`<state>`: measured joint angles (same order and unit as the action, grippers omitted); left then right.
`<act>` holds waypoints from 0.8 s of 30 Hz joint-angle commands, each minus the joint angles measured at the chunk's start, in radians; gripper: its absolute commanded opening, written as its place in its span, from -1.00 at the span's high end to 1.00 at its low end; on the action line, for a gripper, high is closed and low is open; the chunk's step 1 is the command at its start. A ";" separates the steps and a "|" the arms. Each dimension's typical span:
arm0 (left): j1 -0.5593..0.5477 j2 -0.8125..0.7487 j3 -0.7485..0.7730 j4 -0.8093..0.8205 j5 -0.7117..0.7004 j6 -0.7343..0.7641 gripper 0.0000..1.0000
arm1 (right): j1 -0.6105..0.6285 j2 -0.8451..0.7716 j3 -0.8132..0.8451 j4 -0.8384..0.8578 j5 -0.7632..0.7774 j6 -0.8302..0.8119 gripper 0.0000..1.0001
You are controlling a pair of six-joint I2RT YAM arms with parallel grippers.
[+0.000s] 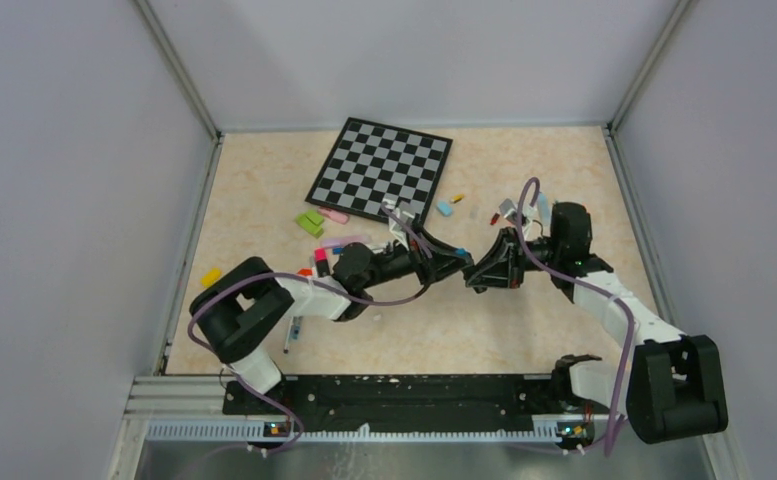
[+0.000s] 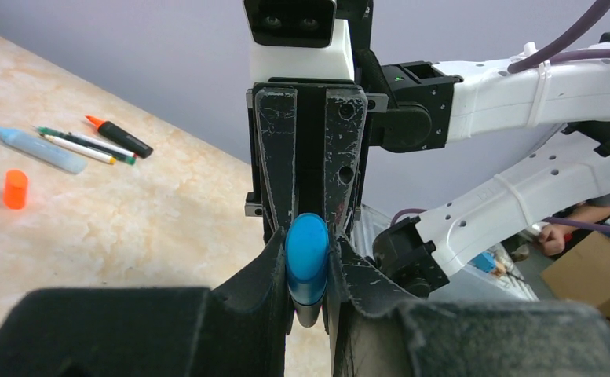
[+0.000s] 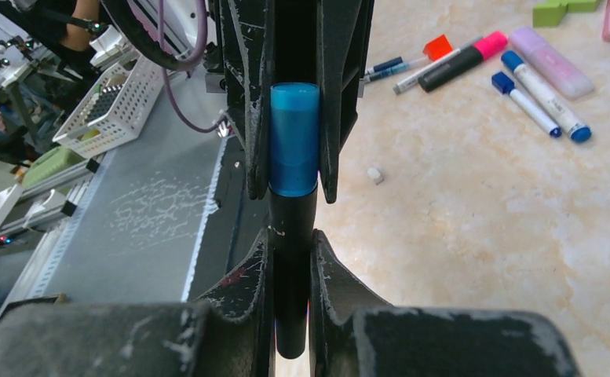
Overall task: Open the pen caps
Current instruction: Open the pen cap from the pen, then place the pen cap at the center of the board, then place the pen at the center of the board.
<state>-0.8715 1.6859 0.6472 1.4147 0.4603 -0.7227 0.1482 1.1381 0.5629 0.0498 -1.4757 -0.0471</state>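
The left gripper [image 2: 308, 271] is clenched on the blue cap [image 3: 294, 137] at the centre of the overhead frame, below the checkered board [image 1: 381, 168], while the right gripper [image 3: 291, 267], meeting it tip to tip, grasps the black pen [image 3: 292, 220], the cap seated on it.

The beige speckled table [image 1: 464, 330] carries a checkered board [image 1: 381, 168] at upper centre, a green block [image 1: 310, 222] just below-left of it, a yellow cap [image 1: 210, 277] at left (near the edge), and a cyan cap [image 1: 445, 208] right of the board.
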 commanded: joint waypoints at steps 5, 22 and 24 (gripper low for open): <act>0.188 -0.265 0.142 0.009 -0.216 0.158 1.00 | 0.037 0.014 -0.041 0.079 -0.066 0.083 1.00; 0.259 -0.368 0.158 0.034 -0.317 0.147 1.00 | 0.016 0.039 0.015 -0.146 0.084 -0.148 1.00; 0.259 -0.412 0.113 -0.065 -0.263 0.140 1.00 | -0.019 0.025 0.037 -0.201 0.338 -0.198 1.00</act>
<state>-0.6102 1.3254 0.8059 1.4193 0.1387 -0.5766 0.1783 1.1923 0.5129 0.0216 -1.4296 -0.0605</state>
